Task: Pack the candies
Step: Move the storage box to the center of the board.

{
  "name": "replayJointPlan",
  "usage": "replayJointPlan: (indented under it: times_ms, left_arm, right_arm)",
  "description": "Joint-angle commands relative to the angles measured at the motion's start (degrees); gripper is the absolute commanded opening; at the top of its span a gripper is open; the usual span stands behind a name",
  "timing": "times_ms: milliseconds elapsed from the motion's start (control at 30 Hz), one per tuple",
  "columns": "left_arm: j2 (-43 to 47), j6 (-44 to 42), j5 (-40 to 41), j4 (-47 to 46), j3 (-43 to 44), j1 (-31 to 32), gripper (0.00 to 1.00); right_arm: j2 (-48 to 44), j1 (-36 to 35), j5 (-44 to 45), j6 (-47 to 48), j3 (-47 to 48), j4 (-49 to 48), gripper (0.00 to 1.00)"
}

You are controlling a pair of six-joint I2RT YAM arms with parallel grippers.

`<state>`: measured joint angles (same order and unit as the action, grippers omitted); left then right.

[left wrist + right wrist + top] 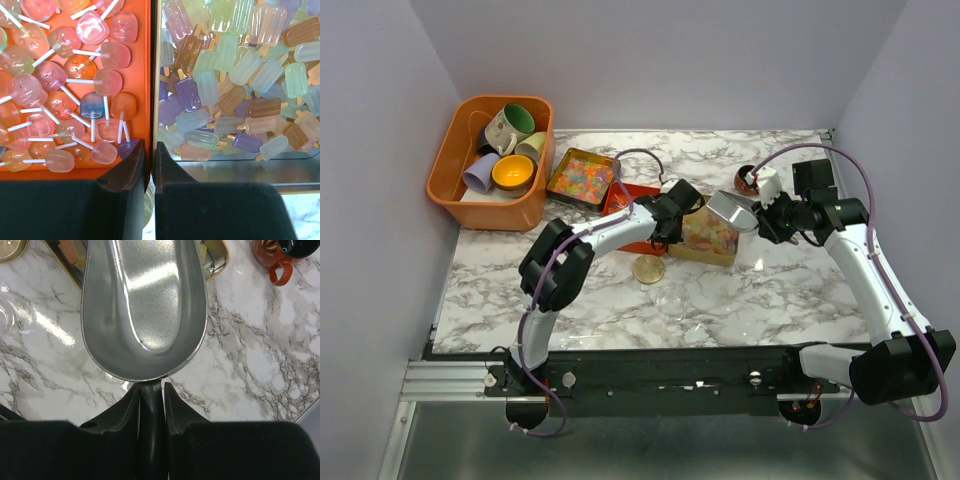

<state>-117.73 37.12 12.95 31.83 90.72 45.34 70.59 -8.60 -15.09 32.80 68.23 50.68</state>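
The left gripper [149, 146] pinches the tin [240, 171] rim, presumably steadying it, while the right gripper [151, 389] clamps an empty scoop [145, 315] for candies [207, 85].

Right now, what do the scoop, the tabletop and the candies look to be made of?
The scoop looks like bare metal, brushed and shiny: it throws streaky reflections. The tabletop looks like glossy marble, white with grey veins, though it may be a printed surface. The candies look like translucent, glossy gummy or hard sugar, perhaps plastic: light shows through them.

Bare marble [780, 290] near the right claw [758, 218]; tins [712, 261], gold disc [648, 268], lid [675, 300] mid-table.
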Motion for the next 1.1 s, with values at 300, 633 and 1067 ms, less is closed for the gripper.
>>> replayJointPlan:
  times_ms: [300, 633, 1067]
  left_arm:
    - [2.4, 12.7, 6.8, 11.8, -5.7, 7.5, 0.0]
    - [8.7, -2.7, 0.6, 3.8, 1.0, 5.9, 0.66]
    - [35.5, -12.5, -2.8, -6.3, -22.8, -18.8, 0.74]
  right_arm:
    - [-1.8, 0.3, -0.6, 3.9, -0.3, 3.3, 0.0]
    - [1.1, 0.3, 1.8, 6.8, 7.9, 7.1, 0.01]
    - [11.7, -2.2, 7.9, 33.5, 25.0, 29.4, 0.01]
